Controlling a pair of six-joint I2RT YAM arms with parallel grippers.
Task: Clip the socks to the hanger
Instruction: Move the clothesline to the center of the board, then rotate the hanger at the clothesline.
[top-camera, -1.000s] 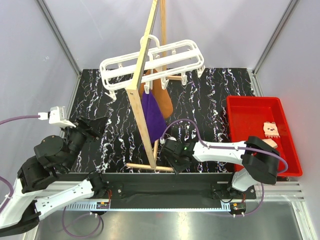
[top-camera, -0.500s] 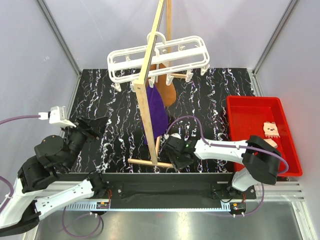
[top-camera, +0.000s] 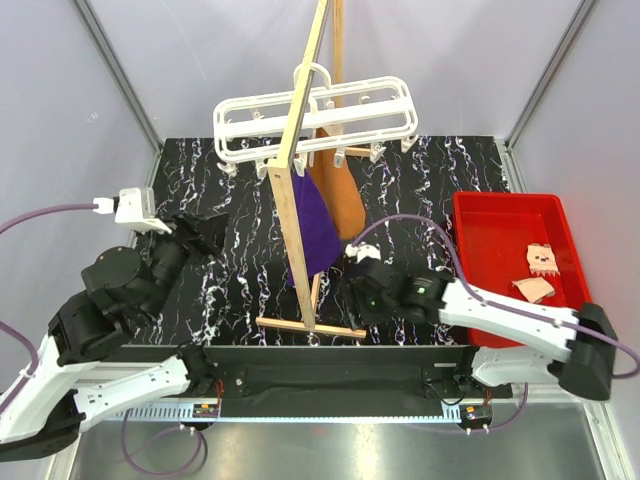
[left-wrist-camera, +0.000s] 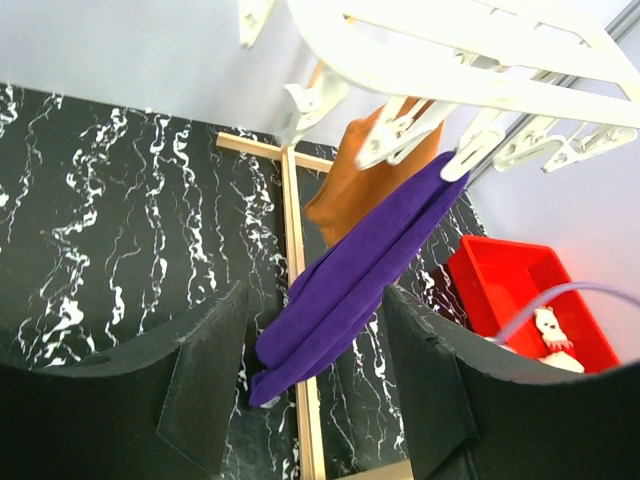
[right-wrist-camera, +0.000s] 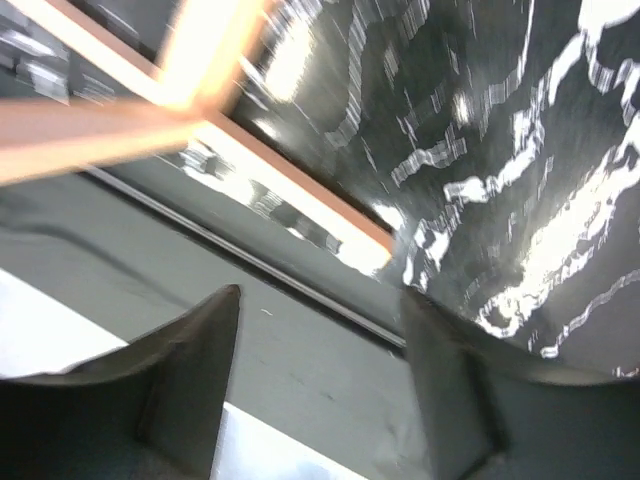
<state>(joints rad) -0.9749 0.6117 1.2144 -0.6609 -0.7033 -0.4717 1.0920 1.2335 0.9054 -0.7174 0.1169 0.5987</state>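
the left fingers (top-camera: 205, 231) hover over the worktop (top-camera: 450, 170), spread wide and empty, facing the hanger (left-wrist-camera: 430, 70). it hangs on the wooden stand (top-camera: 293, 215) with a purple sock (top-camera: 318, 232) and a brown sock (top-camera: 345, 205) clipped on and other clips free. the right fingers (top-camera: 352, 296), low beside the stand's base, gape with nothing between them. two more socks (top-camera: 541, 259) lie unclipped in the red tray (top-camera: 500, 197) at far right, so the job looks partly done.

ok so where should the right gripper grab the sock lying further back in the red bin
Probably pinch the sock by its beige cuff, from straight above: it lies flat on the red bin floor, clear of the walls, so the rim would block a sideways approach.
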